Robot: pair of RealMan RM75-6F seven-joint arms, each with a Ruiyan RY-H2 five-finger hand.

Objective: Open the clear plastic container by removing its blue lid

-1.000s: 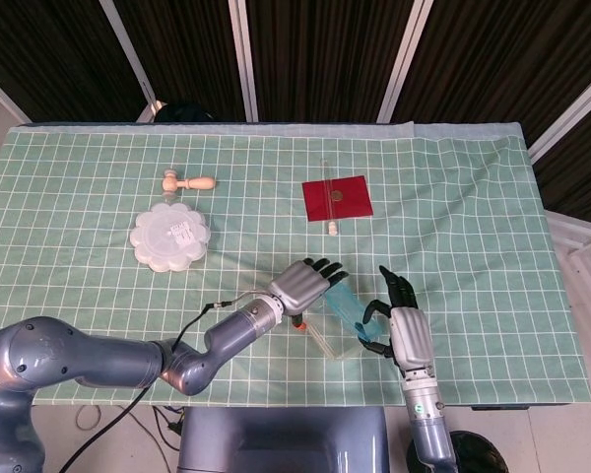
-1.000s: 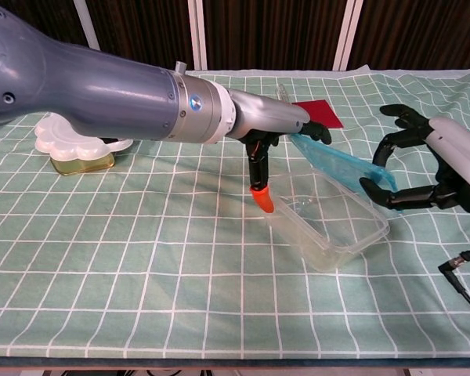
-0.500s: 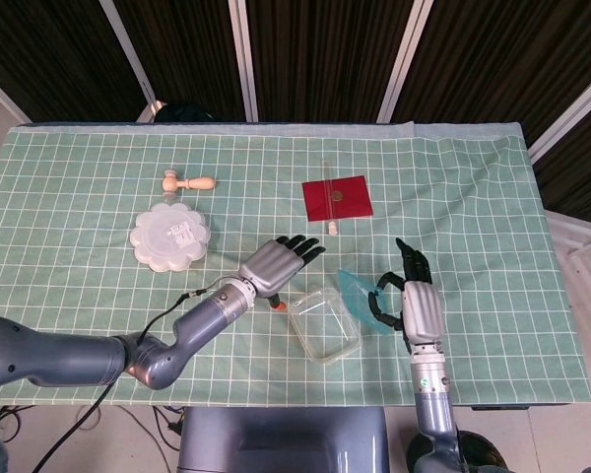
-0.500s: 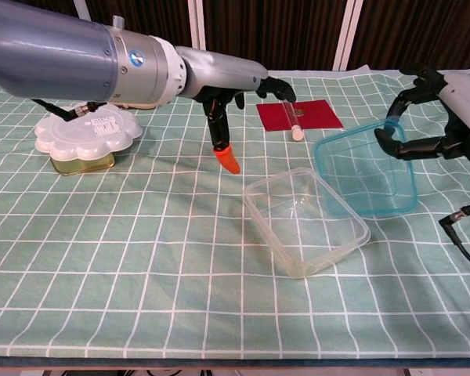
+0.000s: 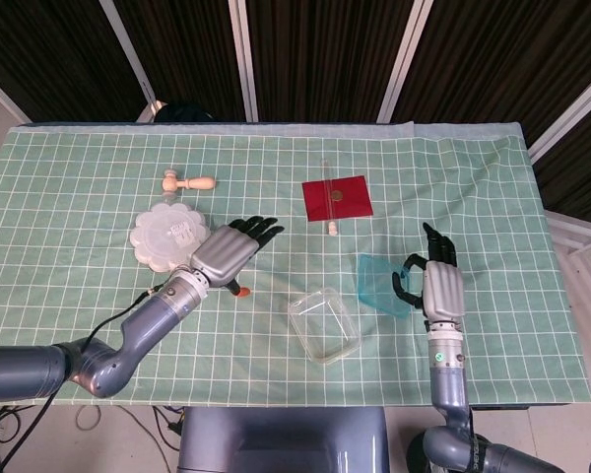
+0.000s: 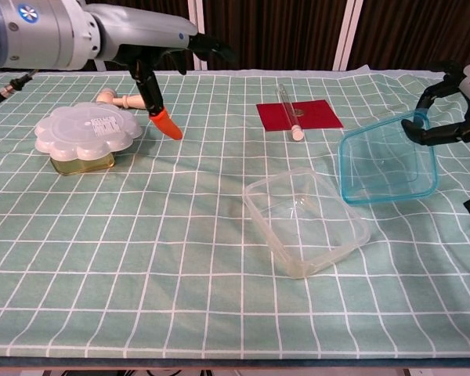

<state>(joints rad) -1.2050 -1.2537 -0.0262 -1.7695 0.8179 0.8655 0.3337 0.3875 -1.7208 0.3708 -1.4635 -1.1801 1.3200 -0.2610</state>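
Right hand point(image 6: 462, 110), fingers clamped on lid point(image 6: 388, 166), has carried it right of container point(image 6: 305, 221); left hand point(image 6: 153, 39), fingers apart, withdrew upper left: opened.

Flower-shaped box point(image 6: 87, 131), wooden peg point(image 5: 188, 181), red card point(image 6: 299, 114), tube point(image 6: 288, 109).

right hand point(image 5: 435, 288) holds blue lid point(image 5: 378, 284); clear container point(image 5: 323, 324) uncovered.

Head view: high, looking down on whole table point(image 5: 79, 197). Chest view: low, near, facing across it.
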